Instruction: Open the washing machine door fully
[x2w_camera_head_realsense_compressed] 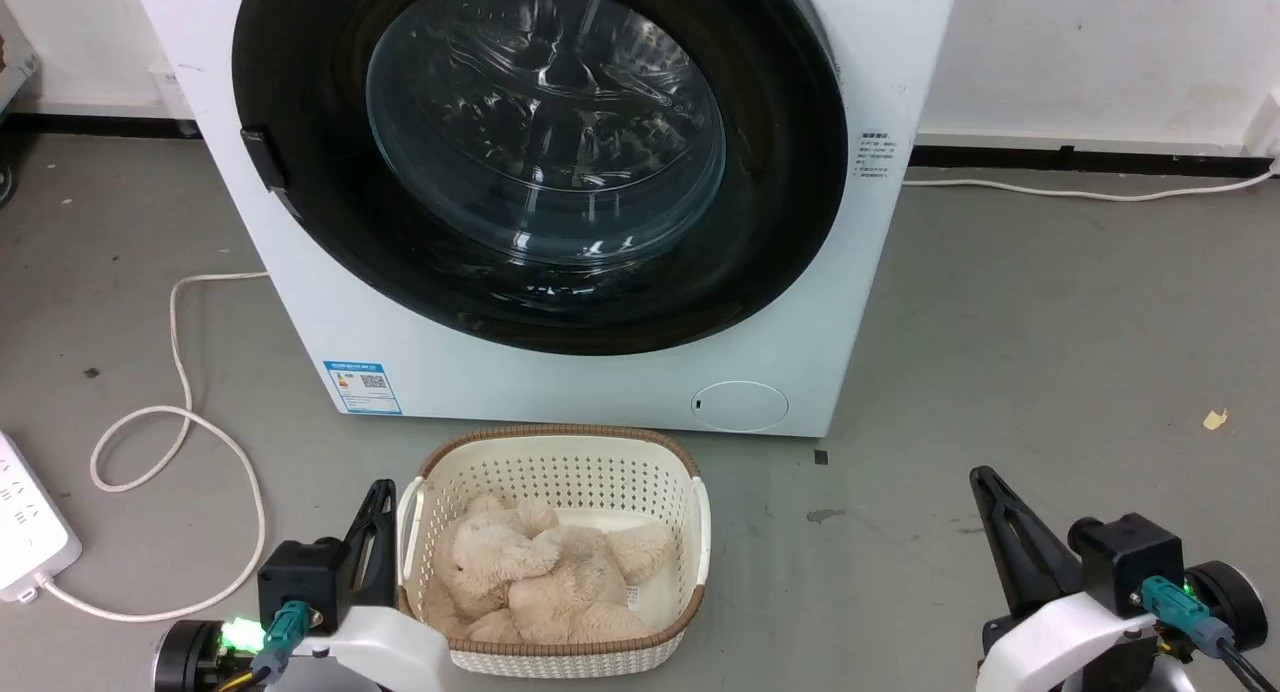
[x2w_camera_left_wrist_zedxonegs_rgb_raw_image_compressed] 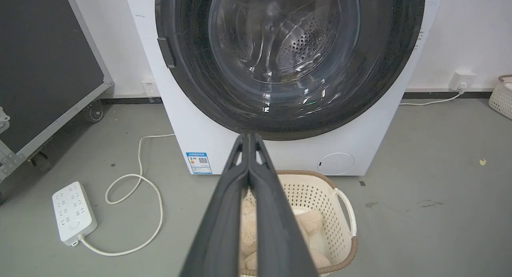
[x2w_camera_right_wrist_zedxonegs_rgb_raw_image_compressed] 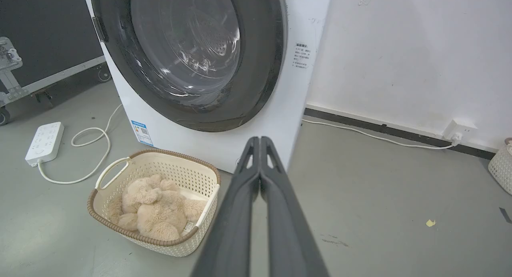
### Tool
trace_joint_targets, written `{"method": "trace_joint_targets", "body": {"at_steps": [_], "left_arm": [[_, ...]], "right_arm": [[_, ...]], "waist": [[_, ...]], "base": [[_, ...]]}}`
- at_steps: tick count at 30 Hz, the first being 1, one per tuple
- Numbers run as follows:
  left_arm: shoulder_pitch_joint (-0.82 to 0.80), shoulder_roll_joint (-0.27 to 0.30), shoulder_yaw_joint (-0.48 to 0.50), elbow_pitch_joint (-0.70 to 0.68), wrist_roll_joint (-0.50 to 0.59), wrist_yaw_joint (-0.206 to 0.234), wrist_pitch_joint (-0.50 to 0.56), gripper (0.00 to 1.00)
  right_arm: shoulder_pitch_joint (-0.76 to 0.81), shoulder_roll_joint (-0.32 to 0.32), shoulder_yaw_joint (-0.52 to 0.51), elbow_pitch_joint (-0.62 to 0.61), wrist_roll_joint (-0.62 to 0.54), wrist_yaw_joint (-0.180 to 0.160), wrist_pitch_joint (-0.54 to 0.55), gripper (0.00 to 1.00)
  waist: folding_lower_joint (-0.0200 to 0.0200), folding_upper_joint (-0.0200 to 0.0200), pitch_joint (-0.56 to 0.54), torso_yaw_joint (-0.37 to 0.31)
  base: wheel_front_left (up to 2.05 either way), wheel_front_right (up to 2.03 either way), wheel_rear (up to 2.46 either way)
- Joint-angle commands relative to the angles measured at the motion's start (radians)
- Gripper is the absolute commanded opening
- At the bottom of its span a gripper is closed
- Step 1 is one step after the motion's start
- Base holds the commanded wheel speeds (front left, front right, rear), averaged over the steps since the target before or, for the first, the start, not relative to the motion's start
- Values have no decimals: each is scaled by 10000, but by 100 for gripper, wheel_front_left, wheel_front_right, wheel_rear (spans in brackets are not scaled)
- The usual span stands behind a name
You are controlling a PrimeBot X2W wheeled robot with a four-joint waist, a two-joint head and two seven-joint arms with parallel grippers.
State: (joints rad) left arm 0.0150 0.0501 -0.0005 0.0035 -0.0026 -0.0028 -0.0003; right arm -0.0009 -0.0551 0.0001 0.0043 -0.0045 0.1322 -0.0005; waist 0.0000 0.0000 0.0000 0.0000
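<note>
Flatly closed, the washing machine door faces straight outward.

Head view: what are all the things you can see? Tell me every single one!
washing machine: one, white, against the wall
washing machine door: one, glossy black with clear glass middle, closed on the machine's front
service flap: one, white, machine's lower right
basket: one, cream with brown rim, floor before the machine
plush toy: one, beige, inside the basket
power strip: one, white, floor far left
cable: one, white, looped on the left floor
left hand: one, dark, shut, lower left
right hand: one, dark, shut, lower right
</note>
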Motion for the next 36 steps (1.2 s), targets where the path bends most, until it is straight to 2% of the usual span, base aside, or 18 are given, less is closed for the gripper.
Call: {"method": "trace_joint_targets", "body": {"at_steps": [1, 11, 12, 36], "left_arm": [[-150, 1, 5, -35, 26, 28, 3, 0], [-150, 1, 5, -35, 26, 28, 3, 0], [0, 0, 2, 0, -1, 0, -1, 100], [-158, 0, -180, -200, -138, 11, -404, 100]], "right_arm": [[9, 49, -1, -43, 45, -15, 5, 0], [9, 49, -1, -43, 45, -15, 5, 0], [0, 0, 2, 0, 2, 0, -1, 100], [-160, 6, -68, -154, 62, -1, -400, 100]], "waist": [[0, 0, 0, 0], [0, 0, 0, 0], [0, 0, 0, 0], [0, 0, 475, 62]], "base": [[0, 0, 0], [0, 0, 0], [0, 0, 0], [0, 0, 0]]}}
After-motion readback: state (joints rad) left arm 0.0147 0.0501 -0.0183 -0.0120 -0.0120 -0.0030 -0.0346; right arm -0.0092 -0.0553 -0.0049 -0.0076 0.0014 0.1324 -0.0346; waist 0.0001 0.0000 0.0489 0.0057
